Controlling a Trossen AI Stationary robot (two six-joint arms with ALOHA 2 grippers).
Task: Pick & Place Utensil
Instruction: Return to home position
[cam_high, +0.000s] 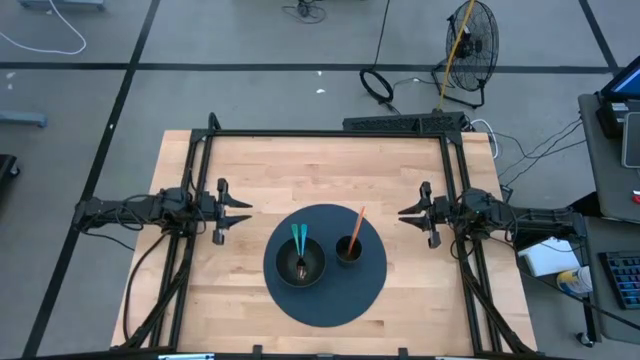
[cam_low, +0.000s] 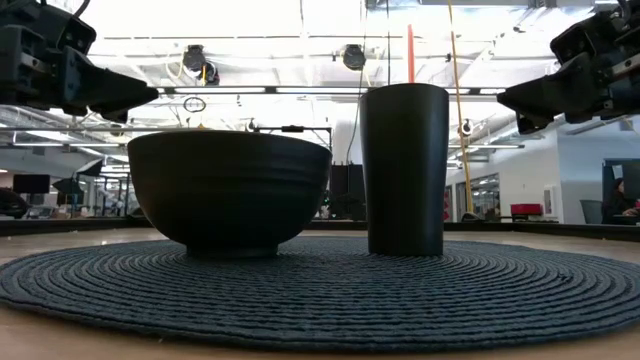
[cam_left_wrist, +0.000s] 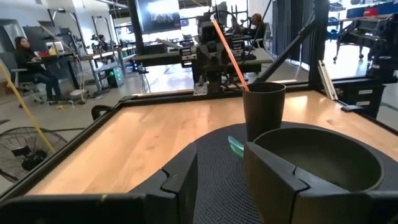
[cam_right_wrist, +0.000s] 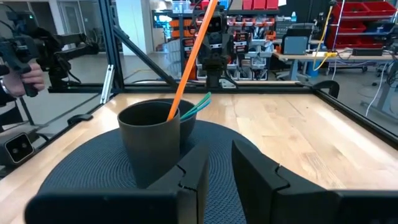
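The thin orange straw (cam_high: 357, 226) is leaning in the tall black cup (cam_high: 348, 249), and the teal-blue fork (cam_high: 298, 238) is lying in the round black bowl (cam_high: 300, 264) beside it, both on the dark woven round mat (cam_high: 325, 305) on the wooden worktop (cam_high: 250, 170). The left gripper (cam_high: 247, 213) and the right gripper (cam_high: 402, 214) are hovering at the sides, released and empty. In the low view the bowl is hiding the fork.

A bright orange straw (cam_high: 357, 226), a matte black cup (cam_low: 404, 170), a matching black bowl (cam_low: 228, 190) and a teal-blue fork (cam_high: 299, 239) stand out against a dark slate-blue mat (cam_high: 330, 300) coiled in concentric rings, on a pale, honey-toned wood-grain worktop (cam_high: 300, 170) with a black frame (cam_high: 330, 133).
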